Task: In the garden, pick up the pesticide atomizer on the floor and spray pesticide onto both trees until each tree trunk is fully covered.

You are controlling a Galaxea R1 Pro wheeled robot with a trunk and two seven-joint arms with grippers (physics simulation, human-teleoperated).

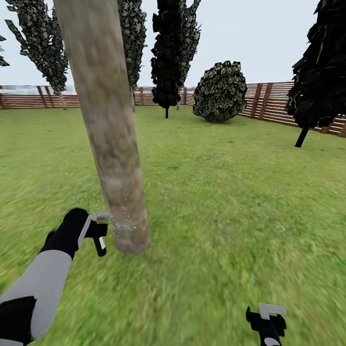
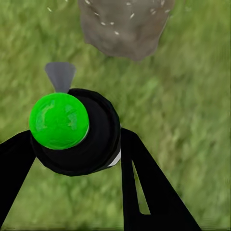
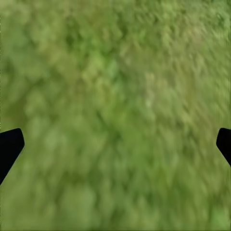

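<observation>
**Sprayer held at the foot of the trunk**

Where the wide green lawn point(image 1: 230, 192) runs back to the brown slatted wooden fence point(image 1: 269, 103), a thick, pale grey-brown mottled tree trunk point(image 1: 108, 125) leans slightly, white specks dotting its base. Beyond stand narrow black trees point(image 1: 168, 53) and a rounded dark bush point(image 1: 220, 91). Just beside the trunk's base, the left gripper point(image 2: 72, 144) clamps the stubby black pesticide atomizer point(image 2: 91, 139), green-capped, grey nozzle toward the trunk. The right gripper point(image 3: 115, 142) hangs over grass, fingers spread wide, holding nothing.
</observation>
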